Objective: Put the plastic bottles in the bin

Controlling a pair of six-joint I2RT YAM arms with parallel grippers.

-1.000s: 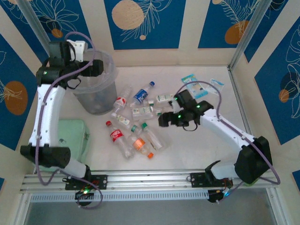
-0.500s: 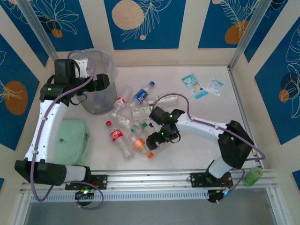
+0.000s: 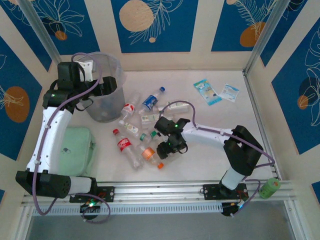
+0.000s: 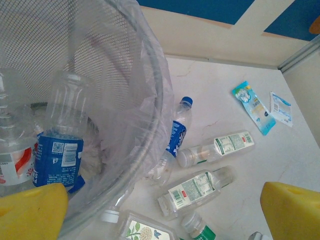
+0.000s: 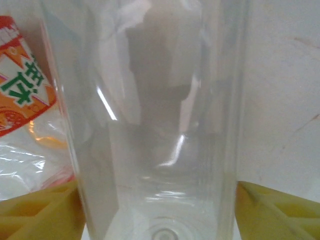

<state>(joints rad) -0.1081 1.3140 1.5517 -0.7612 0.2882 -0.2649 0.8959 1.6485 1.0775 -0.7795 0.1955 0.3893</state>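
- The table (image 3: 200, 160), pale and scuffed, ran out of the overhead view at its near rail.
- The bin (image 3: 100, 107) stood at about 10 o'clock on it. Through its mesh-patterned wall, the left wrist camera showed a blue-labelled bottle (image 4: 57, 160) upright inside. A red-and-white one (image 4: 12, 170) beside it was cut off by the frame's edge.
- The green pad (image 3: 80, 145) lay at 8 o'clock, partly hidden under the left arm.
- The left gripper (image 3: 111, 86) hung at the bin's 3 o'clock rim, its yellow fingers (image 4: 30, 212) far apart with nothing between them.
- The right gripper (image 3: 167, 147) sat low over the loose bottles (image 3: 135, 130) near the table's centre. Up close, each jaw met one side of a clear bottle (image 5: 155, 125) — clamped on it, as far as the corners showed. The bottle's cap and label were out of frame.
- An orange-labelled bottle (image 5: 20, 90) lay at its 9 o'clock, half cropped.
- Two blue-and-white packets (image 3: 206, 91) lay at 1 o'clock — their print was too small to read.
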